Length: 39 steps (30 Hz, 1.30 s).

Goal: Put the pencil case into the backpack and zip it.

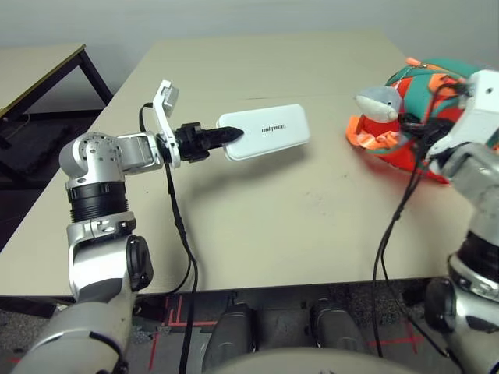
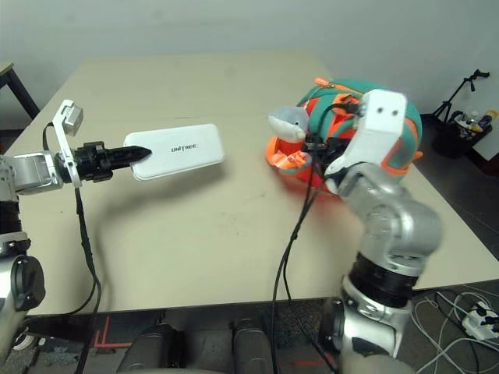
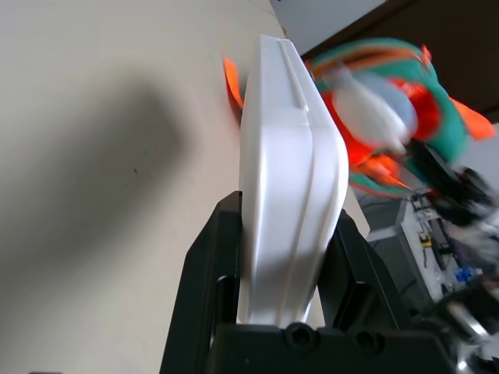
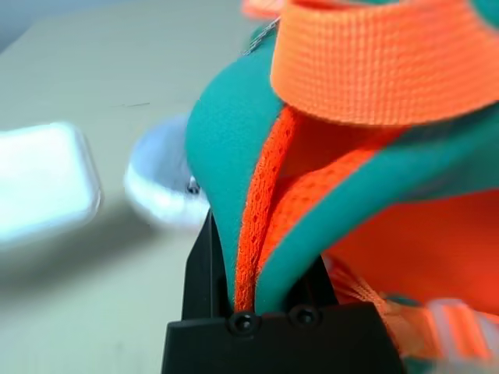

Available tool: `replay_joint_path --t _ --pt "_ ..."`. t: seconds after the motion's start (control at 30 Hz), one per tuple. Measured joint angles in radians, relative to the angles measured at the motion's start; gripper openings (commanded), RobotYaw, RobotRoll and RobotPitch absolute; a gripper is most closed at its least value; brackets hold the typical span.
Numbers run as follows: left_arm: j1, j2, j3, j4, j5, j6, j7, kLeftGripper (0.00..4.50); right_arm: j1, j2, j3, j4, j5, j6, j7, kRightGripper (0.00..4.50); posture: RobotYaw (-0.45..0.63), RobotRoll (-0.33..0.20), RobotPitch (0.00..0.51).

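The case (image 1: 263, 131) carries small dark lettering reading "UNITREE" on its white upper face (the only writing that can be read here). It is held off the tabletop (image 1: 296, 226) over the left-centre, roughly level, its long side pointing toward the backpack (image 2: 355, 128).

The left claw (image 1: 221, 139) is clamped on the case's near short end, one black finger on each flat face, as the left wrist view shows with the case (image 3: 284, 187) standing edge-on between the fingers (image 3: 207, 288). The left forearm reaches level across from the tabletop's left side, claw pointing right and slightly forward.

The backpack, orange and teal, sits at the right side of the tabletop, well apart from the case, with a grey plush dolphin (image 2: 288, 121) resting against its near-left side. The right arm is bent up at the elbow, its wrist raised over the backpack. The right claw (image 4: 261, 300) pinches narrowly on a fold of the backpack's teal fabric and orange mesh, with an orange strap (image 4: 382, 62) looping just above it.
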State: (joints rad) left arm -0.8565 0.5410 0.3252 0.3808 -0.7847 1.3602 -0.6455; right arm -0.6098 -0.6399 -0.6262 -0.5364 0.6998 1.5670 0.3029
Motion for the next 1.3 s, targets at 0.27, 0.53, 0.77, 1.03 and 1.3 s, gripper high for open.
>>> replay_joint_path --t 0.27,0.53,0.77,1.03,1.3 --pt "-0.056 0.002 -0.072 0.123 0.045 -0.08 -0.079 1.38 0.235 -0.317 -0.172 0.035 0.619 0.001 -0.066 0.18 -0.27 0.0 0.017" --pt "-0.088 0.025 -0.104 0.154 0.073 -0.102 -0.132 1.38 0.748 -0.576 -0.227 -0.019 1.232 -0.402 -0.389 0.18 -0.27 0.0 0.042" --pt "-0.102 0.085 -0.179 0.104 0.087 -0.117 -0.204 1.38 0.902 -0.622 -0.226 -0.063 1.25 -0.545 -0.396 0.18 -0.2 0.0 0.075" --pt "-0.29 0.277 -0.414 -0.121 0.098 -0.156 -0.519 1.38 0.916 -0.672 -0.214 -0.032 1.255 -0.546 -0.395 0.18 -0.17 0.0 0.109" --pt "-0.358 0.234 -0.547 -0.123 0.173 -0.261 -0.678 1.38 0.93 -0.676 -0.21 -0.015 1.255 -0.532 -0.39 0.18 -0.18 0.0 0.12"
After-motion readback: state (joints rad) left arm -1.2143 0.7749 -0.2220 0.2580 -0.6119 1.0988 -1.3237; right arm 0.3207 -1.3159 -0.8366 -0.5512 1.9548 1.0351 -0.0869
